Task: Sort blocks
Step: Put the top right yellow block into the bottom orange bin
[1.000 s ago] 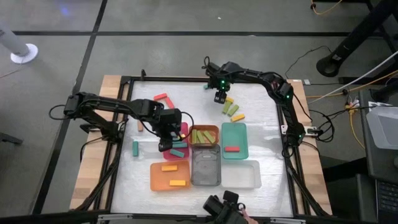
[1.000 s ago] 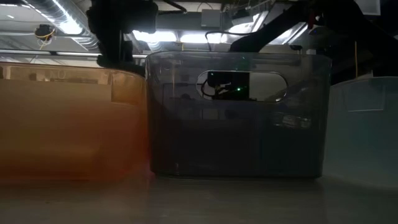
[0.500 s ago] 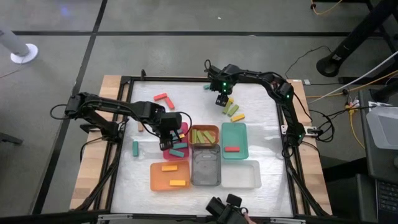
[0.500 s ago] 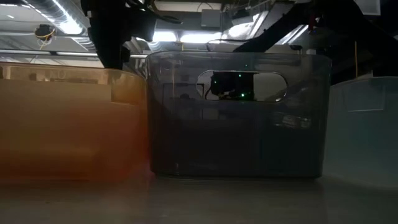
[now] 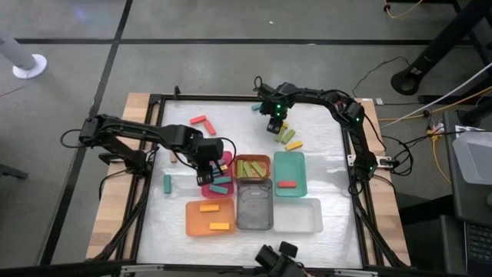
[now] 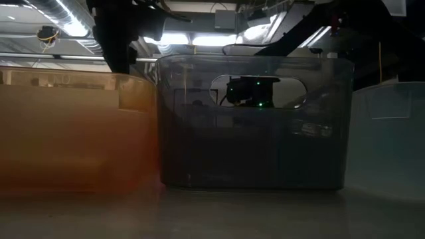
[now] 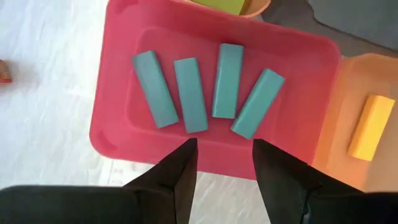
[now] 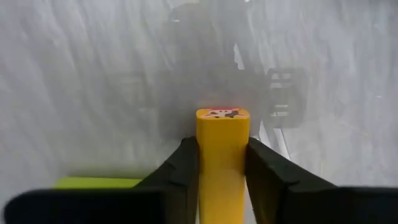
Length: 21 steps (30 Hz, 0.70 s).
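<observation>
We are seeing the left arm reaching in from the table's left side, its gripper (image 7: pixel 221 165) hanging over the red tray (image 7: pixel 118 124), fingers apart and holding nothing. Four teal blocks (image 7: pixel 227 81) are lying side by side in that tray, fanned slightly. The right arm is bending in from the right edge toward the far middle of the table (image 5: pixel 323 138), where the right gripper (image 8: pixel 222 163) is pointing down with its fingers pressing both sides of a yellow block (image 8: pixel 222 158); a lime block (image 8: pixel 99 182) is lying just beside it. From above we are counting six trays: red, brown (image 5: pixel 254 167), teal (image 5: pixel 290 173), orange (image 5: pixel 210 217), grey (image 5: pixel 254 205) and clear (image 5: pixel 298 216). The orange tray is holding two yellow blocks (image 5: pixel 209 207), the teal tray one red block (image 5: pixel 287 185), and the brown tray lime blocks (image 5: pixel 247 169) we cannot count. Loose on the table we are seeing two red blocks (image 5: pixel 202 121) at the far left, one teal block (image 5: pixel 167 183) near the left arm, one brown block (image 5: pixel 173 156) partly hidden by that arm, and a small cluster of lime and yellow blocks (image 5: pixel 290 140) by the right gripper. We are finding no readable writing anywhere.
</observation>
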Each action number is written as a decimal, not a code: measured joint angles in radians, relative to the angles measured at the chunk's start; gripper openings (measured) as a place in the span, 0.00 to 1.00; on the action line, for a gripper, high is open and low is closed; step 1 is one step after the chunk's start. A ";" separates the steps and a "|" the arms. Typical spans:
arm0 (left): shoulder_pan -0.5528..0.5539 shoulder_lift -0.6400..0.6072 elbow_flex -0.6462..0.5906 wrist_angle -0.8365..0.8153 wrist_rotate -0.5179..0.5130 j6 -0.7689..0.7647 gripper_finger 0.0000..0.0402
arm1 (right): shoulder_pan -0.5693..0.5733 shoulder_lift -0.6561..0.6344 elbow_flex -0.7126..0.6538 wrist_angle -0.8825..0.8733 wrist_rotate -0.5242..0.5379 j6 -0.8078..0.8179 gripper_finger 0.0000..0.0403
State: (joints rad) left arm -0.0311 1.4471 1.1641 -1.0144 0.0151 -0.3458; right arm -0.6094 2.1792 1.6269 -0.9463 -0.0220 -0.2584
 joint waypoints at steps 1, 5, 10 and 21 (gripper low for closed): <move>0.000 -0.011 0.000 -0.011 0.000 -0.013 0.35 | 0.000 0.000 0.001 0.000 -0.002 0.000 0.23; 0.000 -0.079 0.000 -0.084 0.000 -0.108 0.35 | 0.001 0.008 0.041 -0.043 -0.009 0.000 0.23; -0.002 -0.186 0.000 -0.197 0.000 -0.291 0.35 | 0.001 0.011 0.158 -0.101 -0.044 0.049 0.23; -0.057 -0.295 0.000 -0.363 0.000 -0.410 0.35 | 0.131 0.010 0.459 -0.153 -0.263 0.111 0.25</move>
State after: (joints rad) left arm -0.0883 1.1522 1.1641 -1.3770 0.0151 -0.7563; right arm -0.4788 2.1887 2.0856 -1.0990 -0.2850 -0.1477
